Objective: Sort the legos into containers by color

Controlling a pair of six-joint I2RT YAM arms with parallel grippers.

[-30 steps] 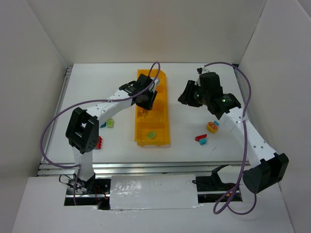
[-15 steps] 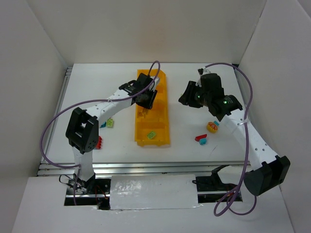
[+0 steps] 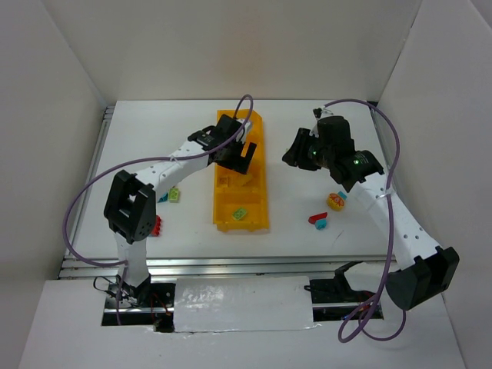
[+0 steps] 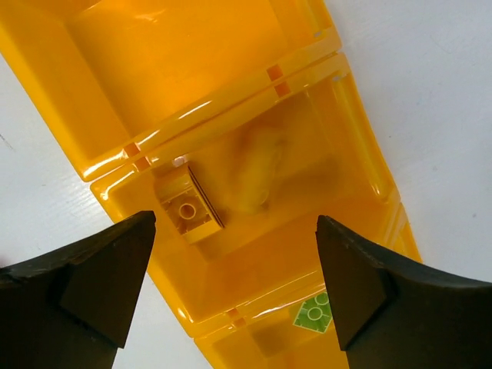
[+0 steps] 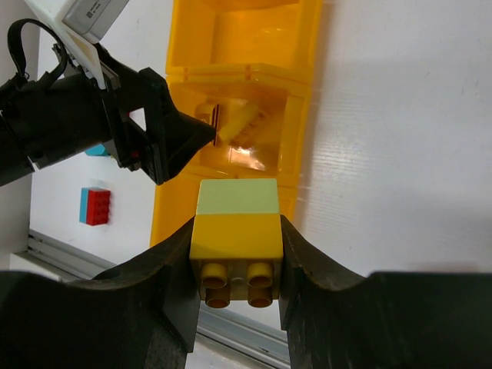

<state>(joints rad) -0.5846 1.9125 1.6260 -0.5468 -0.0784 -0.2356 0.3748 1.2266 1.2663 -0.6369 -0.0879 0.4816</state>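
On the tabletop (image 3: pixel 138 146), nearest the arm bases, a red lego (image 3: pixel 156 227) is located beside the left arm. A red-and-teal pair (image 3: pixel 317 221) is located to the right of the bin (image 3: pixel 265 192). Slightly farther away, a green-and-teal lego (image 3: pixel 173 194) is seen on the left. A yellow-and-red piece (image 3: pixel 336 201) is seen on the right, close under the right arm.

A light green lego (image 3: pixel 240 214) is contained in the nearest compartment of the bin. In the adjoining compartment, a yellow lego (image 4: pixel 188 209) is seen lying near one wall. The left claw (image 3: pixel 234 154) is held above this compartment with its fingers spread wide, and nothing is gripped between them.

The right claw (image 5: pixel 234 250) is held over the tabletop to the right of the bin and apart from it. A yellow-and-green stack (image 5: pixel 234 231), formed of a yellow lego with a light green one on it, is pinched between its fingers.
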